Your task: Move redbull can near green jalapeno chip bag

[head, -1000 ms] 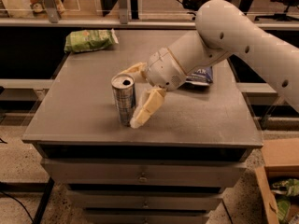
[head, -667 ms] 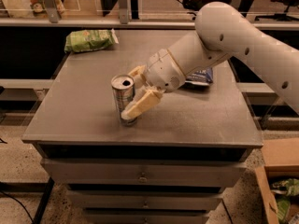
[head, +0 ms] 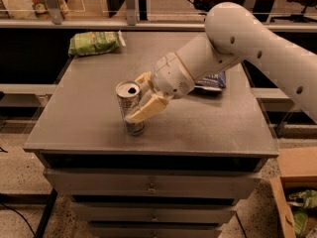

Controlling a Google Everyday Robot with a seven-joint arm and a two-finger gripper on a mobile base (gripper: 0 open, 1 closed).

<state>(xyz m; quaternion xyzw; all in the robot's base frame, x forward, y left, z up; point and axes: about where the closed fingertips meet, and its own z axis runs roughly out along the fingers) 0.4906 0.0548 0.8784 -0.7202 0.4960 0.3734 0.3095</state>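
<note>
The redbull can, slim and silver with an open pull-tab top, stands upright on the grey table top, front left of its middle. My gripper reaches in from the right, its cream fingers on either side of the can. One finger crosses the can's front and the other sits behind its rim, and the gripper is still closing on the can. The green jalapeno chip bag lies at the table's far left corner, well apart from the can.
A dark blue bag lies on the table behind my arm, partly hidden by it. Shelving runs along the back. Drawers sit under the table top. A cardboard box stands on the floor at the lower right.
My gripper has moved left onto the can, with its near finger swinging up across the can's front. The can and both bags have stayed in place.
</note>
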